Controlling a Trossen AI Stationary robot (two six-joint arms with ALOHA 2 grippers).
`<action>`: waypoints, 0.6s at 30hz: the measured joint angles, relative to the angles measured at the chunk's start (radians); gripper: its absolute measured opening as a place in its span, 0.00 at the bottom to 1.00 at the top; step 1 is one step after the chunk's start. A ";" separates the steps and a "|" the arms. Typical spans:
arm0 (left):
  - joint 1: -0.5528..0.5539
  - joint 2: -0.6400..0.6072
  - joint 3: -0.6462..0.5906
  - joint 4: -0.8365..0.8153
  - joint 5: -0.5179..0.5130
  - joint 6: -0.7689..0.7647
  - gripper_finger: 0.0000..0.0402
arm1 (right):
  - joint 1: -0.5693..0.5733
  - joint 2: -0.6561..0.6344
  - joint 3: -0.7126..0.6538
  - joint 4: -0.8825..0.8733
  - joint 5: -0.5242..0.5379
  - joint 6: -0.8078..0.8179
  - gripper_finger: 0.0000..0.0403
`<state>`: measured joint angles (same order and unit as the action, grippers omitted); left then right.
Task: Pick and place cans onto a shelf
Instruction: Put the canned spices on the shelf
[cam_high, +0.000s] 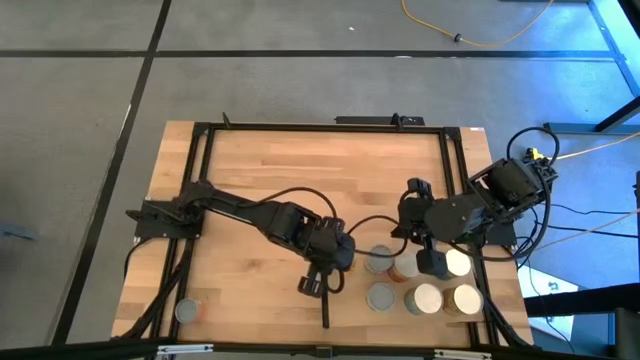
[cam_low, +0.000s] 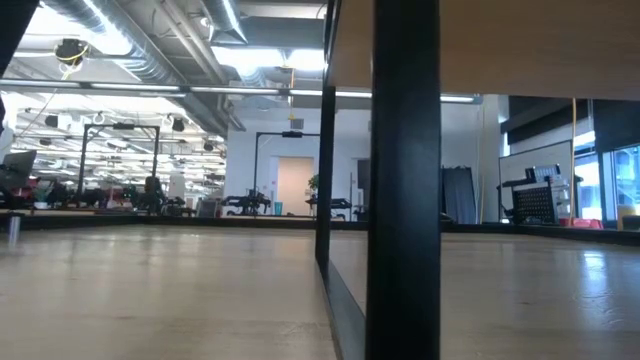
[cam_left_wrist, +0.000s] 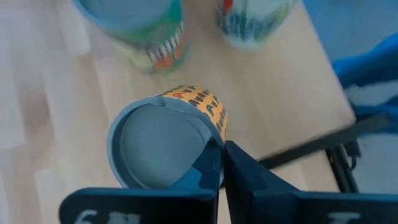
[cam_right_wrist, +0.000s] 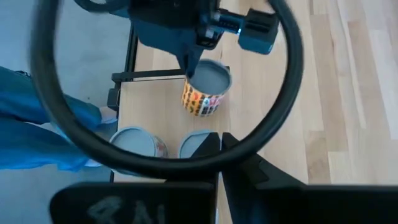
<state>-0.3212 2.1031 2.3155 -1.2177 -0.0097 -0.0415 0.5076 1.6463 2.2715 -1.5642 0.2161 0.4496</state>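
Left gripper (cam_left_wrist: 221, 163) closed, pinching yellow can (cam_left_wrist: 166, 142) rim.

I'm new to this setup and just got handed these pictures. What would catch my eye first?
Most striking is the cluster of cans near the table's front right corner, with both dark arms bent over it. The left gripper has its jaws shut right beside the rim of an orange-labelled can; the right gripper sits over the cluster. One lone can stands far off at the front left corner.
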 joint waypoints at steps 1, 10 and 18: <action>0.000 0.002 -0.001 -0.008 0.011 0.003 0.00 | 0.000 0.000 0.000 0.000 0.000 -0.001 0.05; -0.010 0.030 0.001 0.000 0.049 0.020 0.00 | 0.000 0.000 0.000 0.005 0.001 0.000 0.05; -0.013 0.046 0.001 -0.003 0.070 0.013 0.06 | 0.000 0.000 0.000 0.005 0.001 0.001 0.05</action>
<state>-0.3344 2.1494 2.3161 -1.2204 0.0600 -0.0287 0.5076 1.6459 2.2715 -1.5589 0.2171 0.4502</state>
